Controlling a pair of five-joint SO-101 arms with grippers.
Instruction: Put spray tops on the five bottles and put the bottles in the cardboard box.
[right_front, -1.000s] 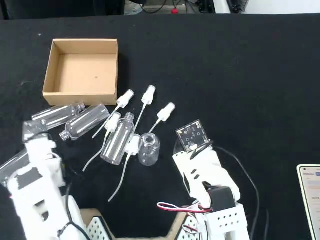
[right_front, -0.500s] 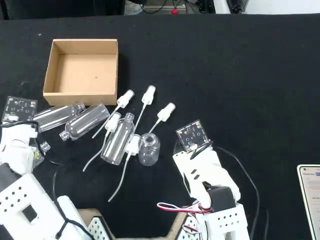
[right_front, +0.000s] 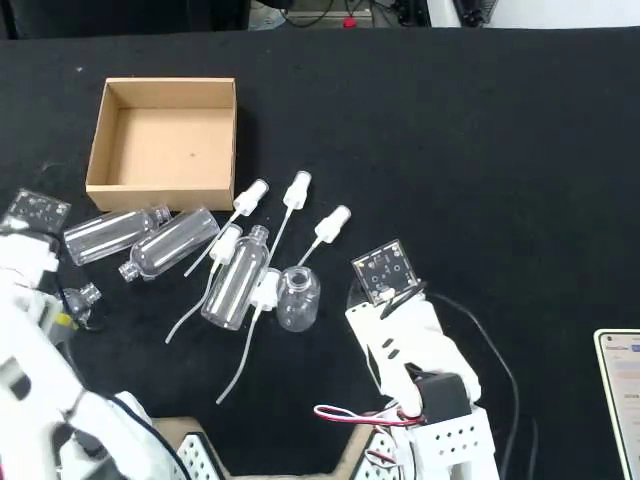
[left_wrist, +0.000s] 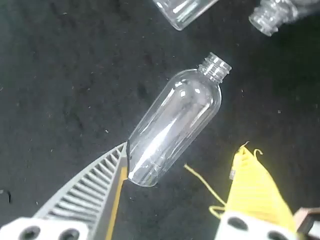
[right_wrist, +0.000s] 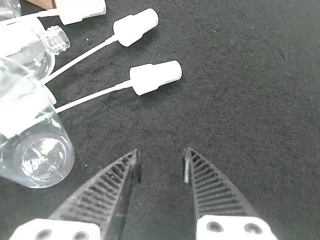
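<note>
An open cardboard box (right_front: 165, 140) sits at the table's far left. Clear bottles (right_front: 170, 243) lie below it, one (right_front: 237, 275) lies among white spray tops (right_front: 297, 188), and one (right_front: 298, 297) stands upright. A lone bottle (left_wrist: 175, 127) lies at the left edge, its neck (right_front: 85, 295) showing beside the left arm (right_front: 30, 300). My left gripper (left_wrist: 185, 150) is open astride that bottle's base, the grey finger (left_wrist: 100, 185) above it. My right gripper (right_wrist: 160, 157) is open over bare cloth, just short of two spray tops (right_wrist: 155, 77) and beside the upright bottle (right_wrist: 30, 145).
The table is covered in black cloth (right_front: 480, 150). A phone or tablet (right_front: 620, 390) lies at the right edge. The right arm (right_front: 410, 340) stands at the front centre with cables behind it. Long dip tubes (right_front: 240, 360) trail from the spray tops.
The left arm has swung from the front left out to the table's left edge, over the lone bottle. The right arm and the other objects have not moved.
</note>
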